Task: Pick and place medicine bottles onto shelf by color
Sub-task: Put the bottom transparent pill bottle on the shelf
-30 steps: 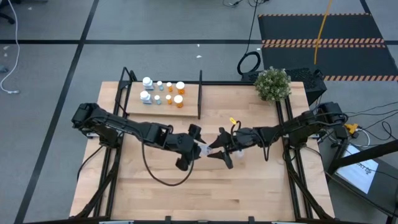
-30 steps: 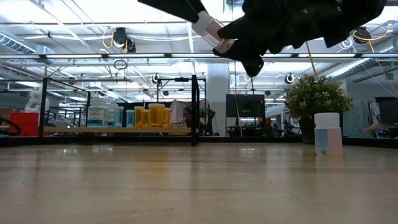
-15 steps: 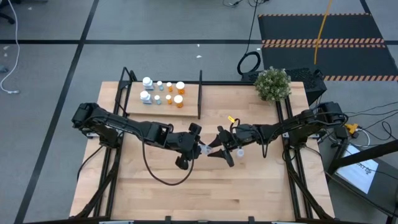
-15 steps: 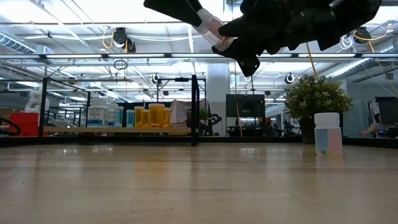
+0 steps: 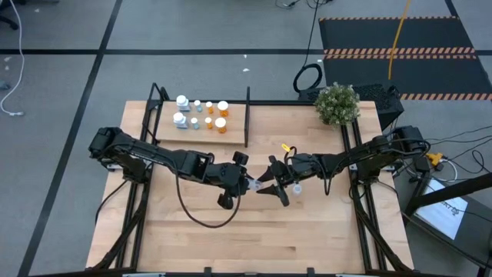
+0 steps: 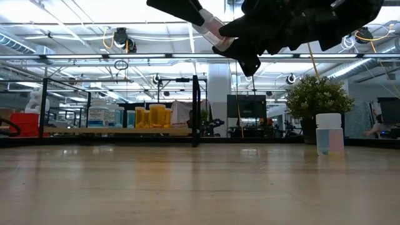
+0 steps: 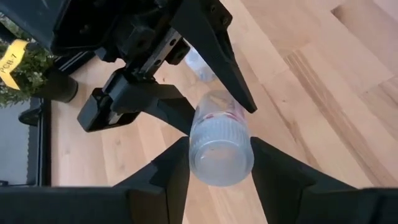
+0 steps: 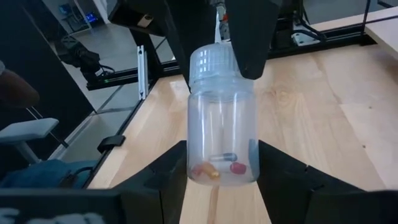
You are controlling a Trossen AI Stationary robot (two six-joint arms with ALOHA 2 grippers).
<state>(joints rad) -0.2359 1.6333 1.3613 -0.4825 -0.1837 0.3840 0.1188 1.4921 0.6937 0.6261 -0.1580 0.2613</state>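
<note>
- You have both grippers meeting in the air over the middle of the table [image 5: 307,231], each clamped on the same clear bottle [image 8: 221,118]
- Your left gripper [image 7: 219,163] grips the bottle at its ribbed white cap end, one finger pressed on either side
- Your right gripper [image 8: 221,167] squeezes the bottle's clear body near the base, where a few red, orange and dark capsules lie inside
- From above, you see the bottle as a small pale shape between the two sets of dark fingers, tilted about halfway between level and upright; in the low view it hangs well above the tabletop
- Your shelf [image 5: 165,132] sits at the far left part of the table with its black divider [image 5: 247,115] on its right side
- On the shelf, white bottles [image 5: 181,101] stand at the left, small pale ones in the middle, and orange bottles [image 5: 222,108] at the right
- One more pale bottle [image 6: 329,133] with a white cap stands upright on the table, apart from the shelf and near the potted plant [image 5: 337,103]
</note>
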